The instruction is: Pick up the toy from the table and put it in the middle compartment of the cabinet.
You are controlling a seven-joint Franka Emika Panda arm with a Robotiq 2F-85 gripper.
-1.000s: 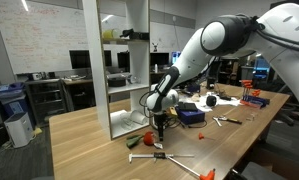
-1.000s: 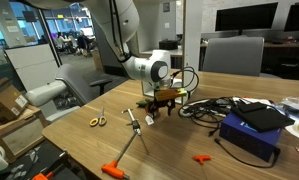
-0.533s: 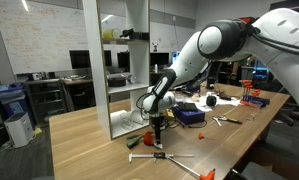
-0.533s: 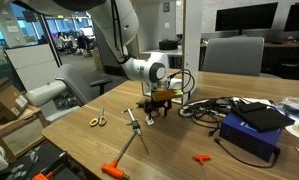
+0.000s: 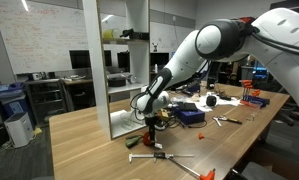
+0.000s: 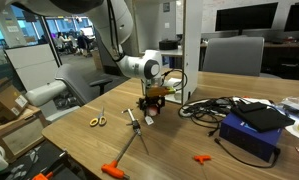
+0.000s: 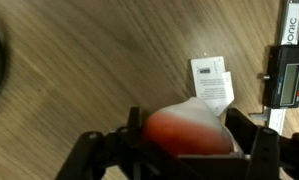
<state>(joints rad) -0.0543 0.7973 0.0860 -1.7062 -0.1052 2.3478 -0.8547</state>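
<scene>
The red roundish toy [image 7: 189, 132] with a white tag [image 7: 211, 82] sits between my gripper's [image 7: 187, 142] two black fingers [image 7: 136, 135], low over the light-wood table [image 7: 79, 70]. The jaws are still wide open, just starting to close. In both exterior views the gripper [image 5: 152, 131] [image 6: 149, 110] points down at the table, with the toy [image 6: 147, 119] at its tips. The white cabinet [image 5: 116, 70] stands just behind the gripper; its middle compartment [image 5: 117, 82] is open. Whether the toy still touches the table I cannot tell.
A digital caliper [image 7: 286, 70] lies near the toy. Scissors [image 6: 96, 121], a long metal tool [image 6: 137, 132], an orange-handled tool [image 6: 114, 168], black cables [image 6: 204, 107] and a blue box [image 6: 251, 135] lie on the table. A blue block [image 5: 192, 116] sits beyond the gripper.
The arm and gripper have shifted a little toward the cabinet side, with the toy between the fingers.
</scene>
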